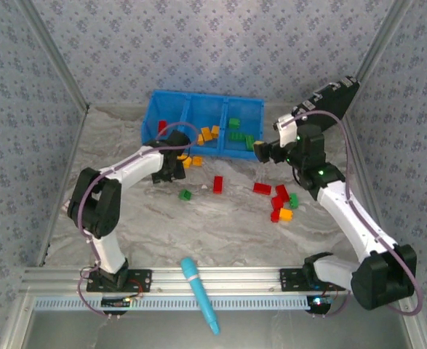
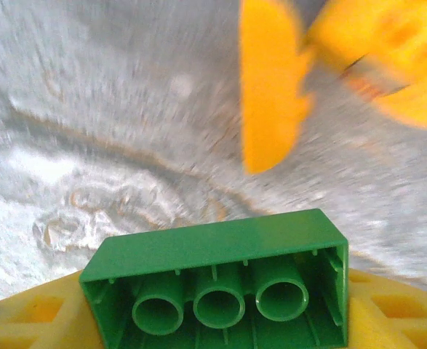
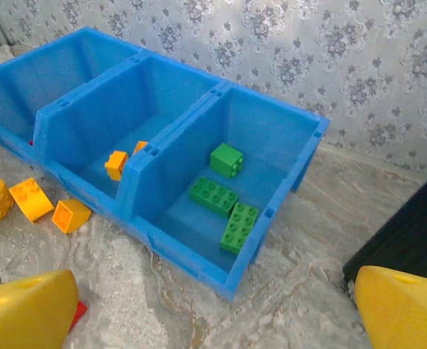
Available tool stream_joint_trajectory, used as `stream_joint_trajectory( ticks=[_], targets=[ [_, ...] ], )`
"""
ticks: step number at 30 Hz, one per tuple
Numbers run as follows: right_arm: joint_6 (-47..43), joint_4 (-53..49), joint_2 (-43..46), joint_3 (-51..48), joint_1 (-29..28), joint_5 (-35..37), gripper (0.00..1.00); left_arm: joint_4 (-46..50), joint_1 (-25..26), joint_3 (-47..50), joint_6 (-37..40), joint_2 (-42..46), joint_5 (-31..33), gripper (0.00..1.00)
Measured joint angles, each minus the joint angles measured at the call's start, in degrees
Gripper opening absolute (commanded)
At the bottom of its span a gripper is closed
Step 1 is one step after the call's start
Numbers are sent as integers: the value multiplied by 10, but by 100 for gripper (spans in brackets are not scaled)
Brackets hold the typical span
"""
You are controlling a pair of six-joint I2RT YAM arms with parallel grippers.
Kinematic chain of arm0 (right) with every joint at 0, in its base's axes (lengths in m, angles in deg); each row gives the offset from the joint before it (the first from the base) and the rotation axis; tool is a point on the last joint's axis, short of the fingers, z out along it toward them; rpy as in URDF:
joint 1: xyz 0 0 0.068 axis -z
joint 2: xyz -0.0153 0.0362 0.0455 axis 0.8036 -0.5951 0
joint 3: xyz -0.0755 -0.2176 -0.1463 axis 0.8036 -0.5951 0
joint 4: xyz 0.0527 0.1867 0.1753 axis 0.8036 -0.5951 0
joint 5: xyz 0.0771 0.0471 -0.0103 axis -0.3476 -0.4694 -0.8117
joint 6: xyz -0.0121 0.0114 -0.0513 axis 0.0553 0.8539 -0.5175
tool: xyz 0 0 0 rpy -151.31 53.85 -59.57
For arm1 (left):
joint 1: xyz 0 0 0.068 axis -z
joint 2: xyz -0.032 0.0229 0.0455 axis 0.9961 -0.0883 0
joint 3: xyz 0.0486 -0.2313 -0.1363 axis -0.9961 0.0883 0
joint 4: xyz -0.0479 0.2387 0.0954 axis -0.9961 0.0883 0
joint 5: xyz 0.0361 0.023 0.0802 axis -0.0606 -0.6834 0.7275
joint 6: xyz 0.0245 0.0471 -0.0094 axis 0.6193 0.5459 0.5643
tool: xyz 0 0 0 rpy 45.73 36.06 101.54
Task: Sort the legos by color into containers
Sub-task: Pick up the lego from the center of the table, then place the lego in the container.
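Left wrist: left gripper (image 2: 213,314) clenches green plastic brick (image 2: 220,247); right gripper (image 3: 213,305) released. Next: carry to green-stocked compartment (image 3: 271,138) of blue plastic bin (image 3: 82,36).

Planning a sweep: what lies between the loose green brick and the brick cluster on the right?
One lone red brick, apart from both the green brick and the cluster; otherwise bare table, in the top view.

Blue containers (image 3: 268,131), green lego (image 2: 217,247)
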Motion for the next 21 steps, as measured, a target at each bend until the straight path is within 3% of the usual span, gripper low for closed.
stream_joint_trajectory(
  ticks=[9,21],
  targets=[
    [104,-76,108,-65,27,30,99,22,58,-278,56,-44,11,61],
    [293,-201,189,-187,94,-5,99,47,96,-685,89,-346,-17,61]
  ],
)
